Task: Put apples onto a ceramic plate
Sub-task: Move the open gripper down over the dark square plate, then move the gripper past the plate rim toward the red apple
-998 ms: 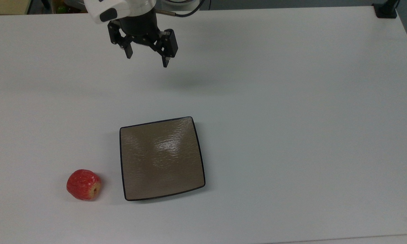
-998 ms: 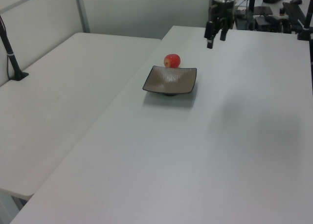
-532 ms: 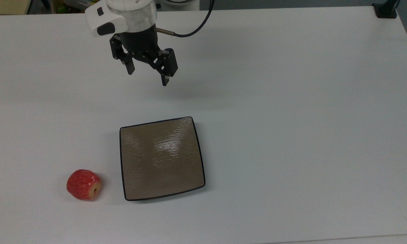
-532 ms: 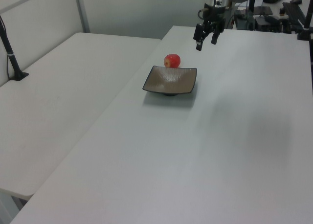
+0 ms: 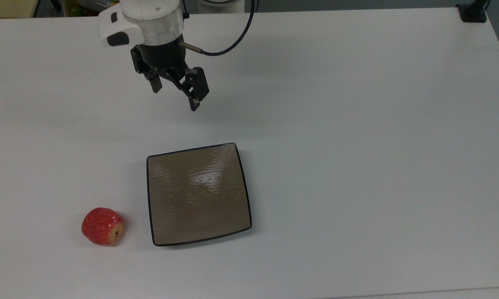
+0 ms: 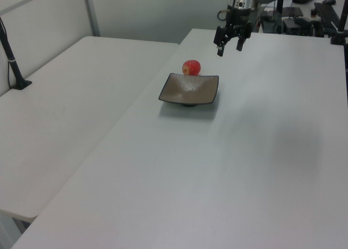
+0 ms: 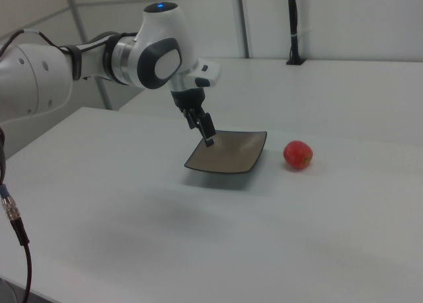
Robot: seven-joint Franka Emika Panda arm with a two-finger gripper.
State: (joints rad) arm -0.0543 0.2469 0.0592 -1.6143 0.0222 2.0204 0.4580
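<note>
A small red apple (image 5: 103, 226) lies on the white table, just off the left edge of the square brown plate (image 5: 197, 193) in the top view. The left view shows the apple (image 6: 191, 67) behind the plate (image 6: 190, 89); the right view shows the apple (image 7: 298, 155) to the right of the plate (image 7: 228, 153). The plate carries nothing. My gripper (image 5: 174, 99) hangs open and empty in the air above the table, beyond the plate's far edge in the top view. It also appears in the left view (image 6: 229, 48) and in the right view (image 7: 203, 132).
The white table (image 5: 357, 124) spreads wide around the plate. A black post base (image 5: 473, 11) stands at its far right corner in the top view. A second white table (image 6: 65, 97) lies on the left view's left. A black cable (image 5: 228, 45) loops from my wrist.
My gripper has come down and moved toward the plate and slightly to the top view's left, still open. Apple and plate have not moved.
</note>
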